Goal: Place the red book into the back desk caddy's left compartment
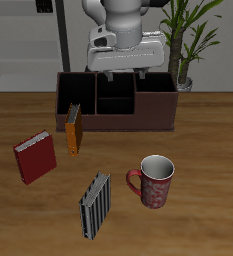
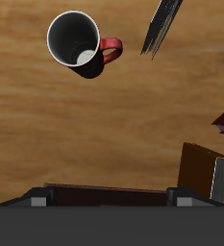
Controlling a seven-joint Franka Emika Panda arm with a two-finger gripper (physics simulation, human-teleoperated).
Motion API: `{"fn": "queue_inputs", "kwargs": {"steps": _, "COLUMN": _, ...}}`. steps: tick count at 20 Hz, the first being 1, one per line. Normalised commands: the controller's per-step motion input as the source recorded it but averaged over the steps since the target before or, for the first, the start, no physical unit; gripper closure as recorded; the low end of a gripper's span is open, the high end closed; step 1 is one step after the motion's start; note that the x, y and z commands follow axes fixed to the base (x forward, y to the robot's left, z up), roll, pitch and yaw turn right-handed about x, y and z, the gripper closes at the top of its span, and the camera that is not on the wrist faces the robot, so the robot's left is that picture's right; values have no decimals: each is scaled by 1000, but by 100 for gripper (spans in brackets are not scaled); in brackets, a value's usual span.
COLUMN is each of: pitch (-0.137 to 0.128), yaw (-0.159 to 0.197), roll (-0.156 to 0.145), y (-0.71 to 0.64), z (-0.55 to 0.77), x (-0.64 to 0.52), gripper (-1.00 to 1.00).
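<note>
While the gripper (image 1: 122, 72) hangs above the caddy (image 1: 116, 100), its fingers are apart. Untouched, the red book (image 1: 34, 157) stands upright nearer the table's front edge, with an orange book (image 1: 73, 132) between them, easily knocked or mistaken.

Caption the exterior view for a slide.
Pincer above the back desk caddy; red book, striped book, mug on the table.
</note>
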Motion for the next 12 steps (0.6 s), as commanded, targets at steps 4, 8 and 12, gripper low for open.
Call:
{"fn": "queue_inputs", "kwargs": {"steps": 4, "pitch": -7, "yaw": -14, "roll": -50, "y": -464, "z": 80, "x": 122, "gripper": -100}}
{"fn": "queue_inputs", "kwargs": {"steps": 8, "pitch": -8, "yaw": -16, "roll": -53, "y": -578, "z": 46, "x": 176, "gripper": -100}}
{"fn": "queue_inputs", "kwargs": {"steps": 12, "pitch": -12, "yaw": -58, "roll": -90, "y": -845, "z": 17, "x": 157, "gripper": -100}}
